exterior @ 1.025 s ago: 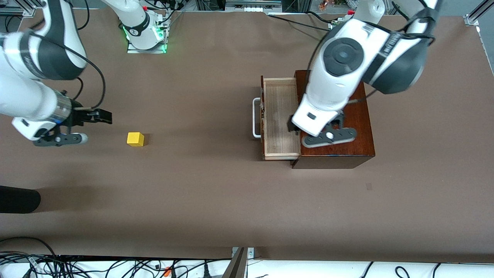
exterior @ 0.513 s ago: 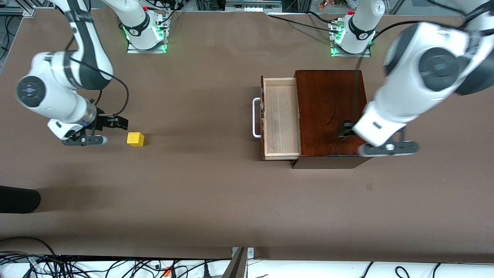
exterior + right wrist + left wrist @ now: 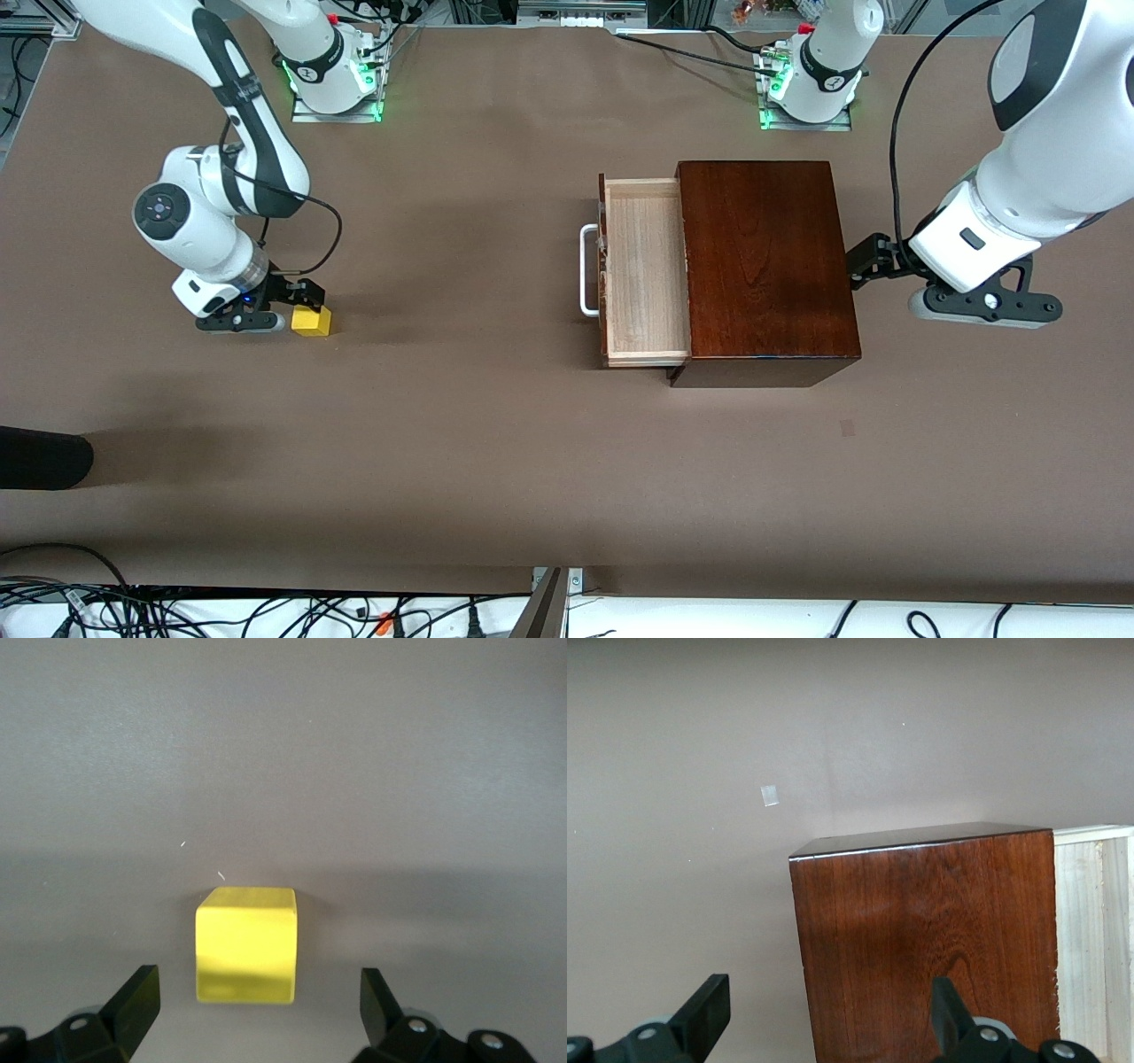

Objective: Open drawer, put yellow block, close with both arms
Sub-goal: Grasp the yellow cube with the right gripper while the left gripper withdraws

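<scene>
The yellow block [image 3: 312,321] [image 3: 245,943] sits on the brown table toward the right arm's end. My right gripper [image 3: 297,306] [image 3: 257,1005] is low at the block, open, with a finger to either side of it and no contact. The drawer [image 3: 645,270] [image 3: 1094,939] stands pulled out of the reddish-brown box [image 3: 762,257] [image 3: 921,930], its pale tray empty and its white handle [image 3: 586,270] facing the right arm's end. My left gripper [image 3: 873,275] [image 3: 828,1014] hangs open at the box's end away from the drawer front, holding nothing.
The arms' green-lit bases [image 3: 332,75] [image 3: 811,80] stand along the table's edge farthest from the front camera. A black object [image 3: 40,456] juts in at the right arm's end. A small pale patch [image 3: 848,428] marks the table nearer the camera than the box.
My left arm has swung off the box top to the box's end by the left arm's side. My right gripper has come down and across to the yellow block.
</scene>
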Controlling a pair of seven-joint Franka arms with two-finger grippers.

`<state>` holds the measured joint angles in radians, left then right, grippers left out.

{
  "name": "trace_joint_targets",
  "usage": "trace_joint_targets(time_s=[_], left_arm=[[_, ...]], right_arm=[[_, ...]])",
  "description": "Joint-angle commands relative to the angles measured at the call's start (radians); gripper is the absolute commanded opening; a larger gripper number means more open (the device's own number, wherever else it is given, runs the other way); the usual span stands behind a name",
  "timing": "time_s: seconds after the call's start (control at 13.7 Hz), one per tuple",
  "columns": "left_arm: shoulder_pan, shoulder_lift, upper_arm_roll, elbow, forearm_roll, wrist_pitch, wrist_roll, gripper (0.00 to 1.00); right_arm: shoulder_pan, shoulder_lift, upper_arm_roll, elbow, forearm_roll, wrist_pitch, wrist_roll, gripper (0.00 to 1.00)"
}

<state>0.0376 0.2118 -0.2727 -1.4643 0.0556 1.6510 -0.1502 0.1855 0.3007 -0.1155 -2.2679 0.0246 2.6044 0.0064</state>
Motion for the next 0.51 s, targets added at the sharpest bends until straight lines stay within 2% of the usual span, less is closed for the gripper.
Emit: trace_joint_targets(time_s=[0.0, 0.07, 0.44], left_arm=[[-0.013, -0.112, 0.021, -0.172, -0.026, 0.1, 0.029, 1.0], [-0.013, -0.127, 0.021, -0.197, -0.026, 0.121, 0.029, 1.0], [0.013, -0.127, 0.018, -0.188, -0.026, 0.104, 0.095, 1.0]], right_arm=[[0.002, 0.017, 0.02, -0.016, 0.014, 0.051, 0.032, 1.0], [0.002, 0.023, 0.023, -0.015, 0.014, 0.057, 0.043, 1.0], [0.002, 0.057, 0.04, -0.015, 0.014, 0.112, 0.043, 1.0]])
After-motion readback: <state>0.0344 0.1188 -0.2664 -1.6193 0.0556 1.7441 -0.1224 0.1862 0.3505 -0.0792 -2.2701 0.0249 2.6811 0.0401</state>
